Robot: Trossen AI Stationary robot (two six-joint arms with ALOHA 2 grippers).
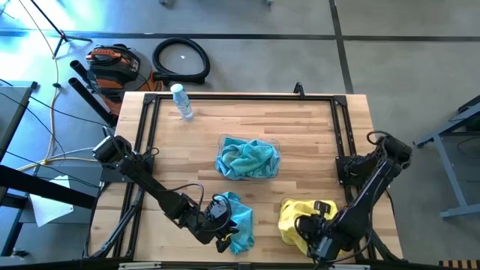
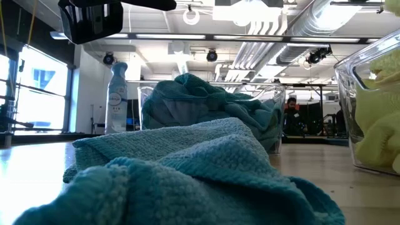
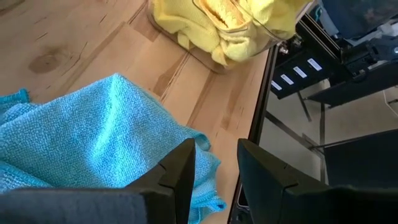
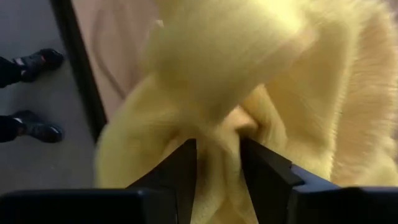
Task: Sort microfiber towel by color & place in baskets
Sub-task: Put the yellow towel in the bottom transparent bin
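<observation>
Teal microfiber towels (image 1: 247,158) fill the clear plastic basket (image 1: 273,142) mid-bench; we see another soft teal cloth (image 1: 238,220) lying loose under the left end effector (image 1: 222,227), fingers narrowly parted, empty. Right end effector (image 1: 319,241) sits over yellow towels (image 1: 292,216), cloth between its slightly parted fingers.

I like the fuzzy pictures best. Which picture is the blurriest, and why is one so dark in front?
The right wrist view is blurriest: the yellow towel smears right at the lens. In the low view, the teal towel lies dim against bright ceiling lights behind it. The high view looks sharp.
</observation>
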